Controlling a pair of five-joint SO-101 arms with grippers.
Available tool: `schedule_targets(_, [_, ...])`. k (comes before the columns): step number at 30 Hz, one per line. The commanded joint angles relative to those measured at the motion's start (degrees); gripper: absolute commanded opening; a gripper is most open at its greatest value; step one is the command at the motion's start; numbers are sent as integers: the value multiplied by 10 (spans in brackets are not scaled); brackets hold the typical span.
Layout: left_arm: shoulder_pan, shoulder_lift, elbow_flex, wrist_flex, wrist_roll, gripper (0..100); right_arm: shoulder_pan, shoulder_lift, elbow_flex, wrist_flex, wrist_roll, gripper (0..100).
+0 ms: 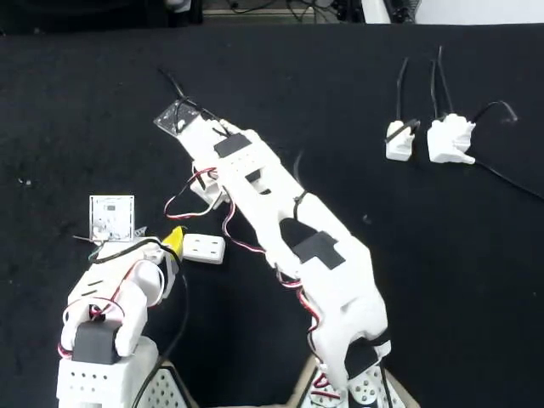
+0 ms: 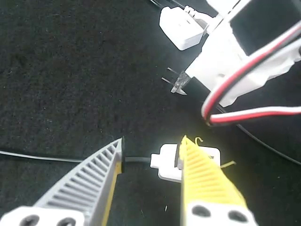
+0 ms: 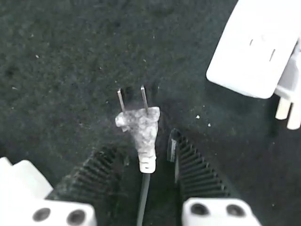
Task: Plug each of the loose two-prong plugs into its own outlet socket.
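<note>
A translucent two-prong plug on a black cord lies on the black cloth, prongs pointing away from my right gripper. Its black fingers stand open on either side of the plug's cord end, with a gap on each side. The same plug pokes out from under the right arm. My left gripper is open low over a white socket block with a black cord. Its yellow finger overlaps the block, and its grey finger stays clear. A second white socket block lies just past the plug.
A square white circuit board is mounted on the left arm. Two white plugs with black cords rest at the far right of the cloth. The right arm's red, black and white wires hang close to my left gripper.
</note>
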Motion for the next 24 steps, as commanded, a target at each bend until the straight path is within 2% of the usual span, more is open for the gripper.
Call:
schedule_targets(1, [-6, -2, -25, 1, -4, 210, -4, 0, -28, 24, 18, 126])
schedule_targets(9, [-6, -2, -24, 1, -4, 210, -6, 0, -23, 52, 76, 125])
schedule_targets(14, [-6, -2, -24, 0, -4, 210, -4, -1, -40, 57, 75, 9])
schedule_targets(21, [-6, -2, -24, 0, -4, 210, -4, 1, -62, 57, 72, 30])
schedule_targets(24, [-6, -2, -24, 0, -4, 210, -5, 1, -63, 57, 69, 108])
